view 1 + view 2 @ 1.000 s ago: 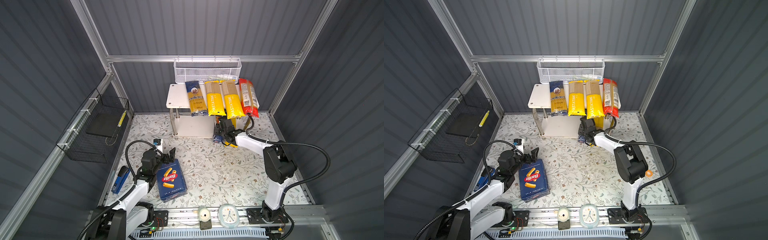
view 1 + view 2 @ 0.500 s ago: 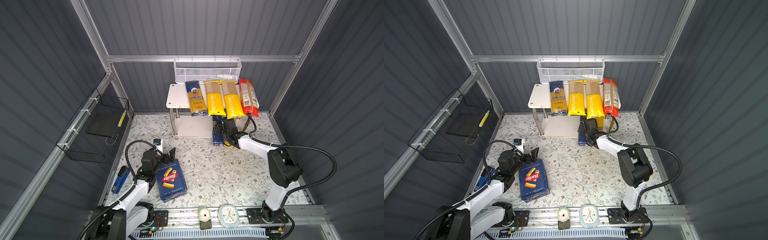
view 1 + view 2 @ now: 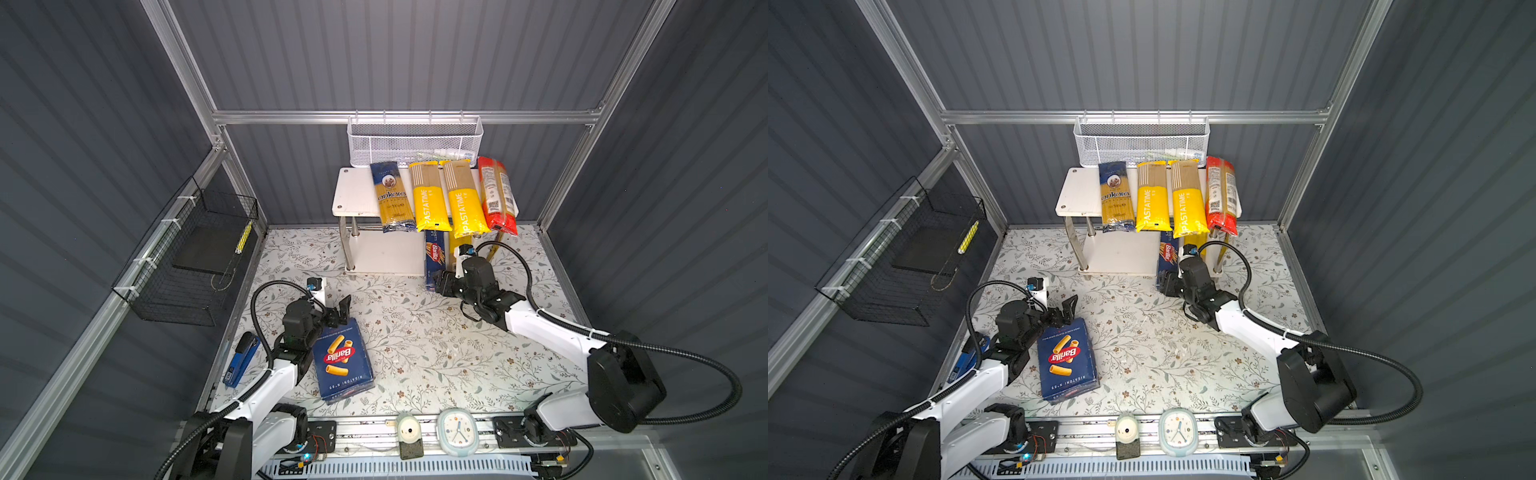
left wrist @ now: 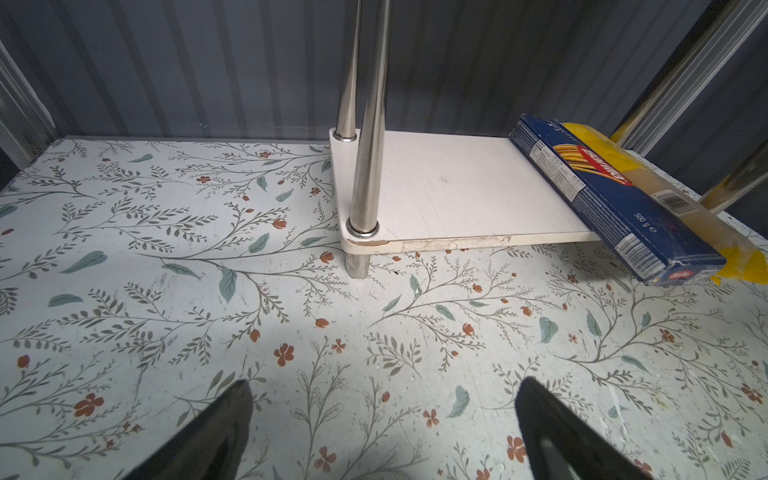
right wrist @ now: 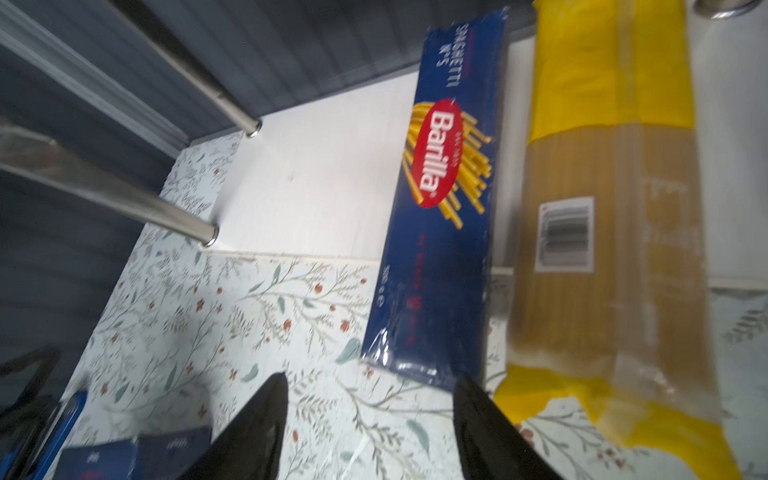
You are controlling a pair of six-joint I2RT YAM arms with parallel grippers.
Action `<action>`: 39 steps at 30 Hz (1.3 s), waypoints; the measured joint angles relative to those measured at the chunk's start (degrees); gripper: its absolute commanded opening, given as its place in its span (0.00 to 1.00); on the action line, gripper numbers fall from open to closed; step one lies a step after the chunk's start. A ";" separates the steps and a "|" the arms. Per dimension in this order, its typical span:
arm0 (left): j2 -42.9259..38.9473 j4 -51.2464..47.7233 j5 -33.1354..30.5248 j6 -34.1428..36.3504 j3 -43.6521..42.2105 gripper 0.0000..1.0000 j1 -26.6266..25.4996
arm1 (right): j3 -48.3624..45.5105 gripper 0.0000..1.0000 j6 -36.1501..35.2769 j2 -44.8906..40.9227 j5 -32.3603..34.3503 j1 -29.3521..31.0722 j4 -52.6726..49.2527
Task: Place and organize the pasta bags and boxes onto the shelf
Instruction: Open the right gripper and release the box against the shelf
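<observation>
Right hand [image 3: 439, 284], frame centre-right, has let go, jaws apart; spaghetti box [image 3: 434, 257] now rests on the shelf [image 3: 353, 195], seemingly overhanging; wide box [image 3: 343, 361] remains.

You see the blue box [image 4: 615, 199] overhanging the shelf [image 4: 457, 195], a yellow bag [image 4: 673, 203] just beside it; your left gripper [image 4: 382, 386] spread wide.

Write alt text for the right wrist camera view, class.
A narrow dark blue cardboard Barilla spaghetti box lies on the white shelf's lower board, overhanging its front edge, beside a yellow-and-clear plastic spaghetti bag. The open right pincer sits just before the box's near end.
</observation>
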 measured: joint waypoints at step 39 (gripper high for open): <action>0.15 -0.24 0.04 0.00 0.00 1.00 0.00 | 0.46 0.67 3.17 14.84 -11.26 -1.25 11.85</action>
